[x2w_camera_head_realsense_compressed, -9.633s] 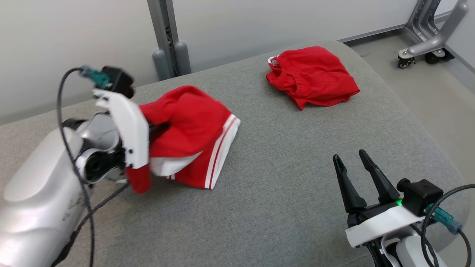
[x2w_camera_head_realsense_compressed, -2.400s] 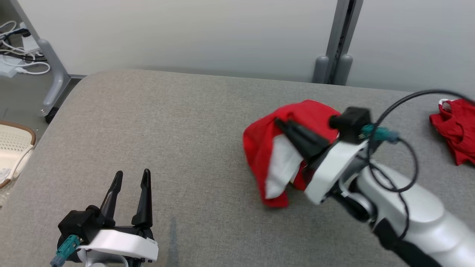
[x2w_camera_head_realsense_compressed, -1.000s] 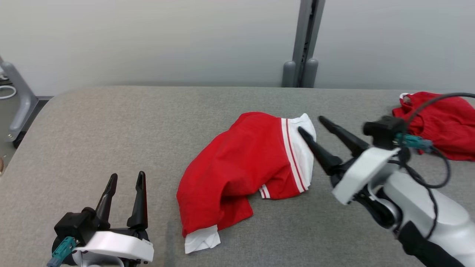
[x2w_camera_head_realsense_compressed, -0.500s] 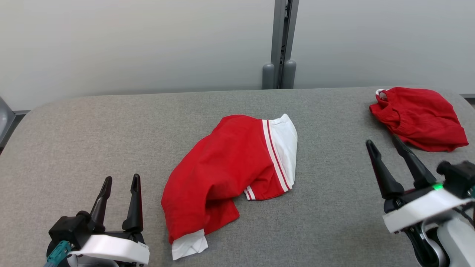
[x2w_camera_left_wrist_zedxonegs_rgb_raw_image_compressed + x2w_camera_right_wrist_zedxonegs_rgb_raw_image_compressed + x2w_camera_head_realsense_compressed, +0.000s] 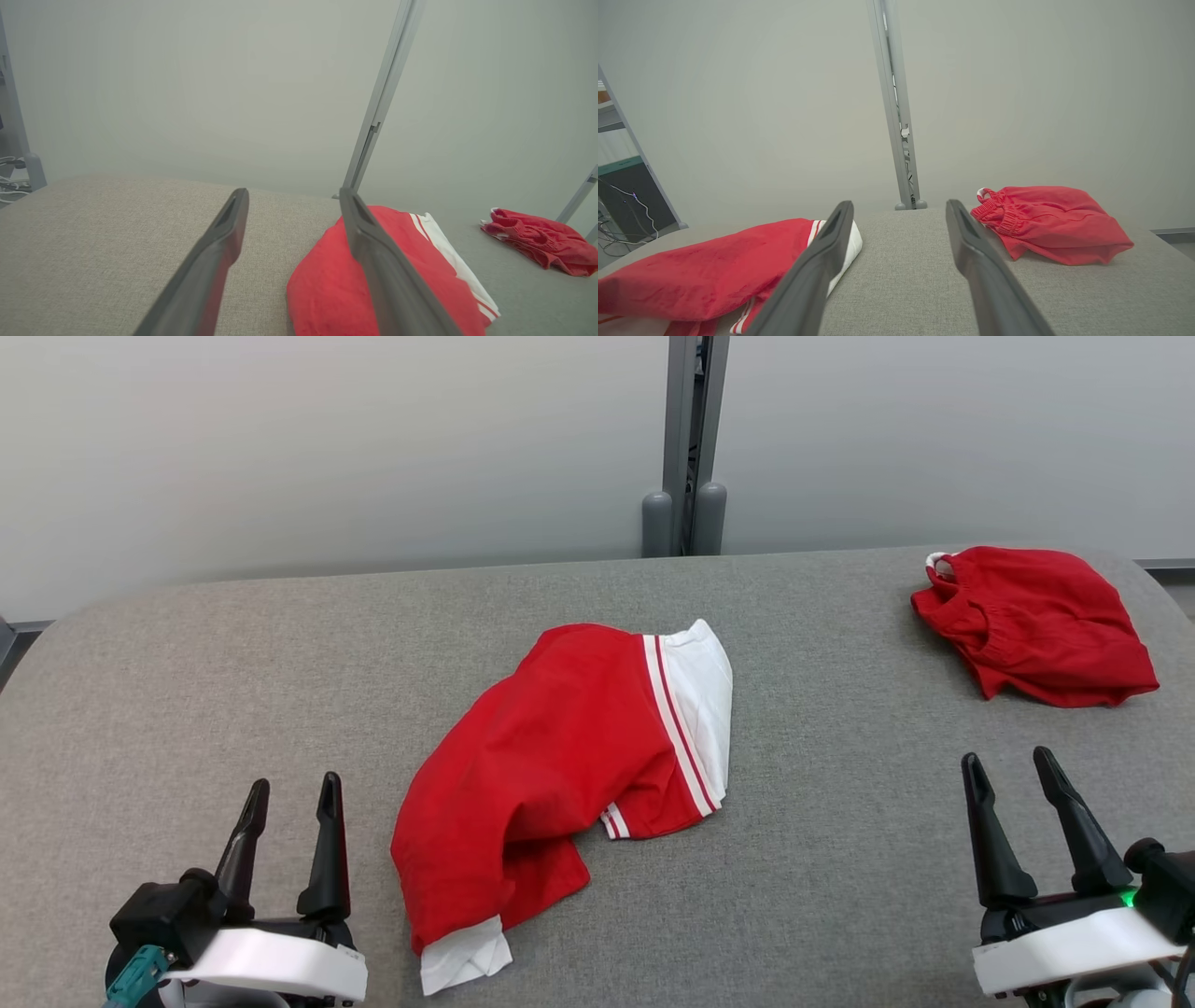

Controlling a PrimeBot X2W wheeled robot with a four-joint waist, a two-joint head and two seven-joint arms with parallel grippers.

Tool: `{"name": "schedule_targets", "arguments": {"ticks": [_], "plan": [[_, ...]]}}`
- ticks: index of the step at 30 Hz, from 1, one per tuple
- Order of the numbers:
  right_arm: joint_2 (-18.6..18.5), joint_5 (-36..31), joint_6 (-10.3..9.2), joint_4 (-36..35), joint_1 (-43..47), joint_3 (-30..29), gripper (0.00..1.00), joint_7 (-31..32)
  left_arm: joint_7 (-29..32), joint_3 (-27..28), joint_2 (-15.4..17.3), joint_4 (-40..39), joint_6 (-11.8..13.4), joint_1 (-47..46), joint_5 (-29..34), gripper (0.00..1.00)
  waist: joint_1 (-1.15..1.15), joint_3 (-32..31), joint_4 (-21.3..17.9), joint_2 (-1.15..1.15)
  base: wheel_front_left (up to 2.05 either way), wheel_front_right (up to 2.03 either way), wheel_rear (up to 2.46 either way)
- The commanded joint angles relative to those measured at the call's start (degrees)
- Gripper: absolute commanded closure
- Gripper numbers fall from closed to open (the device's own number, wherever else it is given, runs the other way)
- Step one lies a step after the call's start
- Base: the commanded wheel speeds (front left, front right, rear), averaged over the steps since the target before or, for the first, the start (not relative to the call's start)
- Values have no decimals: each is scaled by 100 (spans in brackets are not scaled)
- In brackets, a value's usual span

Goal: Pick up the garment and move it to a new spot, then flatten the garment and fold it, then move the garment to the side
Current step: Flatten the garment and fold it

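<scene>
The garment (image 5: 560, 756), red with white bands and stripes, lies crumpled in the middle of the grey padded table (image 5: 822, 859). It also appears in the left wrist view as the garment (image 5: 327, 284) and in the right wrist view as the garment (image 5: 705, 275). My left gripper (image 5: 289, 793) stands open at the lower left, apart from the cloth, with nothing between its fingers. My right gripper (image 5: 1008, 767) stands open at the lower right, also holding nothing. Both point toward the far wall.
A second red garment (image 5: 1032, 621) with an elastic waistband lies bunched at the table's far right corner, seen too as the red bundle (image 5: 1045, 221). A grey metal post (image 5: 686, 439) rises behind the table's far edge against a pale wall.
My right gripper let go of the garment, which now lies spread on the table, and drew back to the lower right. The head camera swung, shifting the whole picture.
</scene>
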Motion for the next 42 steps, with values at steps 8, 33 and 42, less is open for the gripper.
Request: {"name": "schedule_targets", "arguments": {"ticks": [8, 33, 42], "plan": [[71, -53, 4, 35, 24, 41, 0, 1, -23, -21, 17, 18, -43, 9, 12, 0, 0, -18, 0, 0, 0, 0, 0], [355, 2120, 4, 2293, -1326, 1156, 0, 1793, -23, -150, 9, 141, -26, -140, -64, 0, 0, -22, 559, 0, 0, 0, 0], [615, 2841, 4, 3606, -2142, 951, 0, 2778, -23, -276, 10, 146, -5, -212, -153, 0, 0, 44, 874, 0, 0, 0, 0]]}}
